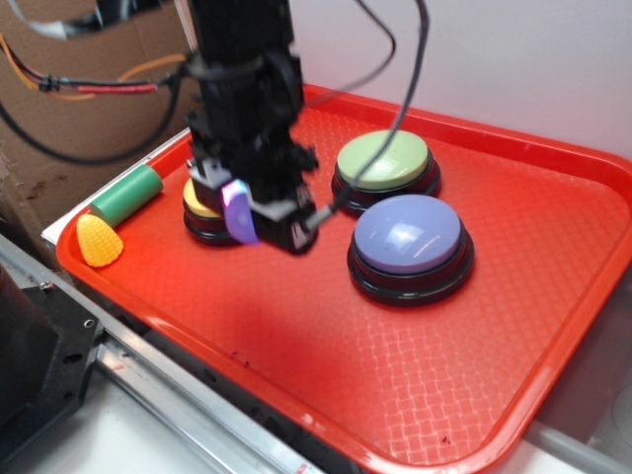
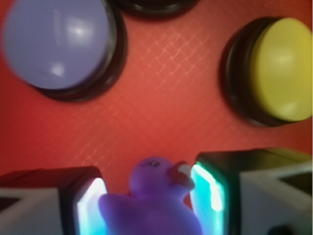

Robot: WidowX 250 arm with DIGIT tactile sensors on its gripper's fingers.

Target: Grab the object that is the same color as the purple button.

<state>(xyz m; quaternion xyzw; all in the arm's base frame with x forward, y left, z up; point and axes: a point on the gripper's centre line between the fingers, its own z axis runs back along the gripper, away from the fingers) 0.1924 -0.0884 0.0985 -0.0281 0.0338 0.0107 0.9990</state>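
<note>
A small purple toy duck [image 2: 151, 200] with a red beak sits between my gripper's [image 2: 149, 205] two glowing pads [image 2: 90, 205], which press on its sides. In the exterior view the gripper [image 1: 247, 212] holds the purple toy [image 1: 240, 209] just above the red tray [image 1: 326, 355], in front of the yellow button. The purple button [image 1: 407, 237], a large lavender dome on a black base, stands to the right on the tray; it also shows in the wrist view [image 2: 58, 44] at top left.
A green-domed button [image 1: 383, 163] stands behind the purple one. A yellow-domed button [image 1: 202, 207] is partly hidden behind the gripper; it shows in the wrist view [image 2: 279, 68]. A green cylinder [image 1: 128, 196] and a yellow corn-like toy [image 1: 99, 242] lie at the tray's left corner.
</note>
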